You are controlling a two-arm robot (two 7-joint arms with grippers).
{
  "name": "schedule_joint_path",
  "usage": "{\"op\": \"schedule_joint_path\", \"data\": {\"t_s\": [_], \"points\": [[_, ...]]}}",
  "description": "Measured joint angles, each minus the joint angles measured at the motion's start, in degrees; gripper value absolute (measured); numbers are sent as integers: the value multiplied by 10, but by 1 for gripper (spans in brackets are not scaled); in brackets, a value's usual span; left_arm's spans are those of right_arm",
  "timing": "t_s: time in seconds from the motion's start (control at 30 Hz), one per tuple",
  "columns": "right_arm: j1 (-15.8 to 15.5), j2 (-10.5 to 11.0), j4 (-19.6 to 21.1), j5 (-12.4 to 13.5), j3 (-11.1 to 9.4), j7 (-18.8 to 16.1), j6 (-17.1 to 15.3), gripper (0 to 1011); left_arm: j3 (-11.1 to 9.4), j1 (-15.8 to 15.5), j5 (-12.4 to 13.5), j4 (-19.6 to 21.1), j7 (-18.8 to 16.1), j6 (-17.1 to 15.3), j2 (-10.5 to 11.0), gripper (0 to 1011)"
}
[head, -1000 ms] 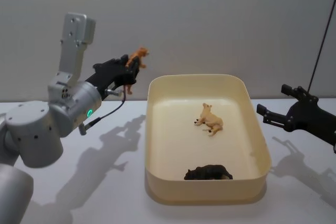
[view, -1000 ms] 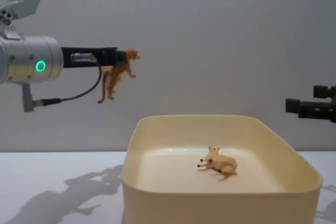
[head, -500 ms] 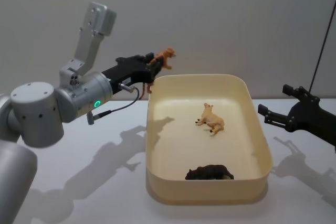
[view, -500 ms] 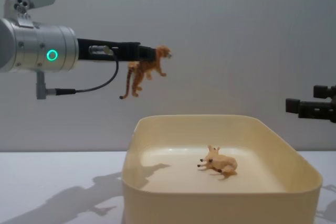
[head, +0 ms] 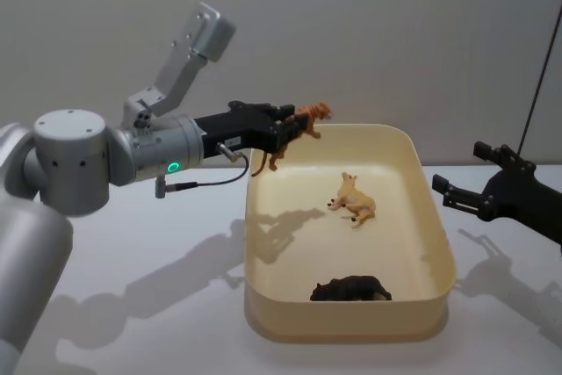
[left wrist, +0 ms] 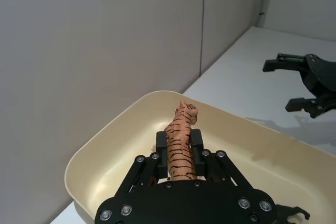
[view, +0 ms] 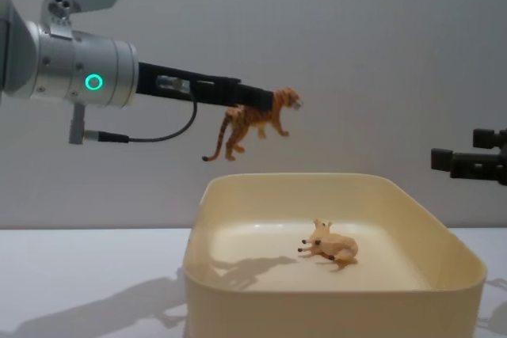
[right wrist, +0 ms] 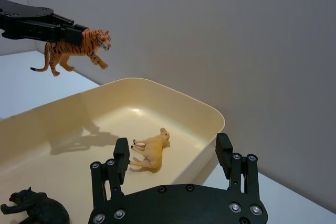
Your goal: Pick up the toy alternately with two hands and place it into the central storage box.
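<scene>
An orange striped toy tiger (head: 299, 132) (view: 257, 123) (left wrist: 178, 142) (right wrist: 76, 49) hangs in the air, and my left gripper (head: 285, 127) (view: 252, 100) (left wrist: 178, 153) is shut on its back. It is above the far left corner of the cream-yellow storage box (head: 263, 300) (view: 261, 306) (right wrist: 199, 114) (left wrist: 94, 156). A tan toy animal (head: 354, 200) (view: 329, 244) (right wrist: 152, 150) lies on its side in the box, and a black toy animal (head: 349, 289) (right wrist: 34, 208) lies near its front wall. My right gripper (head: 457, 192) (view: 444, 160) (right wrist: 173, 153) (left wrist: 286, 85) hovers open and empty to the right of the box.
The white table (head: 176, 252) carries the box in its middle. A plain grey wall (head: 351, 32) stands close behind. A thin dark seam in the wall runs down at the far right.
My left arm has carried the tiger rightward, from left of the box to above its far left corner. The right gripper has stayed still.
</scene>
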State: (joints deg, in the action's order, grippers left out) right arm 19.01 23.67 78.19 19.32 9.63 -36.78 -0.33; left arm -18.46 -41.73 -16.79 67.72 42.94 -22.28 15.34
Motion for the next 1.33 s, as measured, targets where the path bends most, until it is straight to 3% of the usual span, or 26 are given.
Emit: {"op": "schedule_joint_path", "data": {"t_s": [0.37,1.0,1.17,1.33], "points": [[0,0,0,0,0,0,0,1001,-13,-34,31,-51,64,14,-10,280],[0,0,0,0,0,0,0,1001,-21,-54,45,-84,98,24,-17,879],[0,0,0,0,0,0,0,1001,-22,-56,47,-87,101,25,-18,992],[0,0,0,0,0,0,0,1001,-23,-57,48,-89,104,25,-18,1001]]}}
